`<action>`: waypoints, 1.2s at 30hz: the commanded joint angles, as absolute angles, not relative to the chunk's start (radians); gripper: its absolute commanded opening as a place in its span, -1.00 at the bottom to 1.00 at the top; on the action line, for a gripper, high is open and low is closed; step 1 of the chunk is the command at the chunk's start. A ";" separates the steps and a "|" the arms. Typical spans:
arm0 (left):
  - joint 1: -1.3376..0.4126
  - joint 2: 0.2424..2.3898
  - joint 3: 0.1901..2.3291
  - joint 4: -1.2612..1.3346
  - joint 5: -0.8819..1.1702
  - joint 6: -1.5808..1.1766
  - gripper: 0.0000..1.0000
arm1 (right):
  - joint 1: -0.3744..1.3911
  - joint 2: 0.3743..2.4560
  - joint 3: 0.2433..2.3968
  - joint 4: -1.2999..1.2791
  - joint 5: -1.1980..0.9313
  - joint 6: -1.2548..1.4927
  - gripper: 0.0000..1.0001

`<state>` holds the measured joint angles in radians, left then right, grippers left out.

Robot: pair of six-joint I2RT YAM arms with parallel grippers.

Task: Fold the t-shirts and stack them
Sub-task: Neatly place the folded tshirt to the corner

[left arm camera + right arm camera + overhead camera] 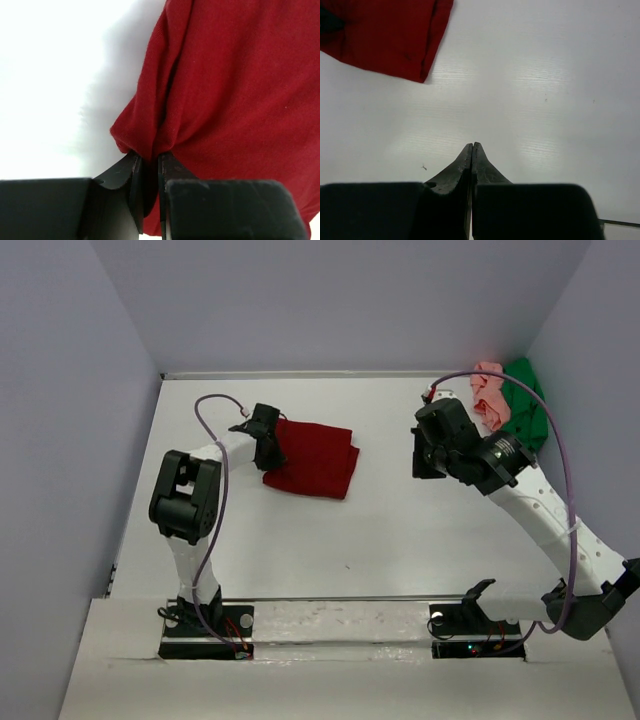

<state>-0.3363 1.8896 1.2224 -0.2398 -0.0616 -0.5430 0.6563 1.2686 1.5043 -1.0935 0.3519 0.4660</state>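
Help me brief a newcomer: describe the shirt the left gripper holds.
On the white table, look left of centre. The dark red t-shirt lies there roughly folded, its edge pinched by the left gripper. The pink t-shirt and green t-shirt sit crumpled in the far right corner.

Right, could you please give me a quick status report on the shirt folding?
Left gripper shut on red shirt edge. Right gripper shut, empty. Pink shirt and green shirt heaped far right. Nothing in the way.

The green shirt (pixel 527 405) lies partly behind the right arm (pixel 500 462); the red shirt (pixel 235 90) runs off the left wrist view's edges.
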 commanded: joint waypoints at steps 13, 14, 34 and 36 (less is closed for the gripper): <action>-0.140 2.195 1.767 -0.558 -0.161 -0.338 -1.00 | 0.667 1.229 1.555 -1.177 0.339 0.373 -1.00; -0.127 2.207 1.785 -0.572 -0.160 -0.327 -1.00 | 0.667 1.230 1.562 -1.183 0.344 0.371 -1.00; 0.117 2.502 2.339 -0.782 -0.212 -0.124 -1.00 | 0.667 1.238 1.572 -1.255 0.393 0.382 -1.00; 0.140 2.514 2.335 -0.758 -0.218 -0.111 -1.00 | 0.667 1.244 1.586 -1.267 0.397 0.383 -1.00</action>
